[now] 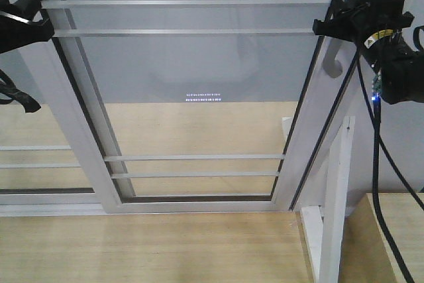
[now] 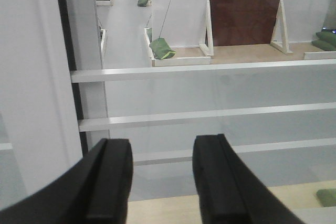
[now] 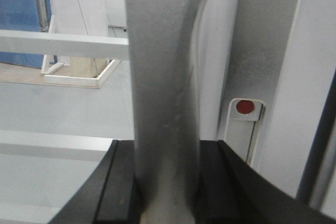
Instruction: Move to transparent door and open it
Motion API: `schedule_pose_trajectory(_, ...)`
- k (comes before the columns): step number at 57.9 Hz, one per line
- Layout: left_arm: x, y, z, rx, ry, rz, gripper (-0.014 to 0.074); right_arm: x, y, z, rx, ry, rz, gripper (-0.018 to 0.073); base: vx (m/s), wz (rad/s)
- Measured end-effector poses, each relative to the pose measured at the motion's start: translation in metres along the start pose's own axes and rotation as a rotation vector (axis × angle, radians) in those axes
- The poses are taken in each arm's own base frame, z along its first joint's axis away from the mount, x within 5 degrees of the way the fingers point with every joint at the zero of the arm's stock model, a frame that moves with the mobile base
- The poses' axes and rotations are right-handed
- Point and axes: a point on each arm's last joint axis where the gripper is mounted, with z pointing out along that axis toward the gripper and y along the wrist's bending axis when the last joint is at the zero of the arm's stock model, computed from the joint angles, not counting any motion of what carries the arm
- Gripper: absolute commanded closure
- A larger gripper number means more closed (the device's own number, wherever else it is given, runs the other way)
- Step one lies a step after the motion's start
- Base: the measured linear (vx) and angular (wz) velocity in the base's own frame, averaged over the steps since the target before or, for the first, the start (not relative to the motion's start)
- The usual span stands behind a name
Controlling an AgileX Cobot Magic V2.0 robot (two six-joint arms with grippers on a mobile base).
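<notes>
The transparent door point(image 1: 199, 71) fills the front view: clear glass in a white frame, crossed by thin white bars. Its curved grey pull handle point(image 1: 334, 61) sits on the right edge. My right gripper point(image 1: 329, 26) is shut on this handle; in the right wrist view the handle point(image 3: 163, 77) runs upright between the black fingers point(image 3: 118, 182). My left gripper point(image 1: 30, 21) is at the door's upper left edge. In the left wrist view it point(image 2: 163, 182) is open and empty, facing the glass and bars point(image 2: 210, 114).
A fixed white post with a diagonal brace point(image 1: 338, 183) stands right of the door. A wooden box point(image 1: 391, 230) is at the bottom right. A black cable point(image 1: 377, 164) hangs from the right arm. A red-dot latch point(image 3: 244, 107) is beside the handle. Green bags point(image 2: 161, 49) lie beyond the glass.
</notes>
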Motion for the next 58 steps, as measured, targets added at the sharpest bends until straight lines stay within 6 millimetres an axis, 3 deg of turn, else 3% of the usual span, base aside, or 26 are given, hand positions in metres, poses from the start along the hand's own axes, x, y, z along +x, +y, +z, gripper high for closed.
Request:
schedule_pose_trajectory(39, 0.000, 0.000, 0.000, 0.000, 0.001, 0.000, 0.0178, 0.000, 0.105, 0.001, -0.261, -0.016, -0.037, 0.0393, 0.00, 0.00)
schedule_pose_trajectory(58, 0.000, 0.000, 0.000, 0.000, 0.002, 0.000, 0.0178, -0.004, 0.127, -0.010, -0.372, -0.008, -0.020, 0.0390, 0.00, 0.01)
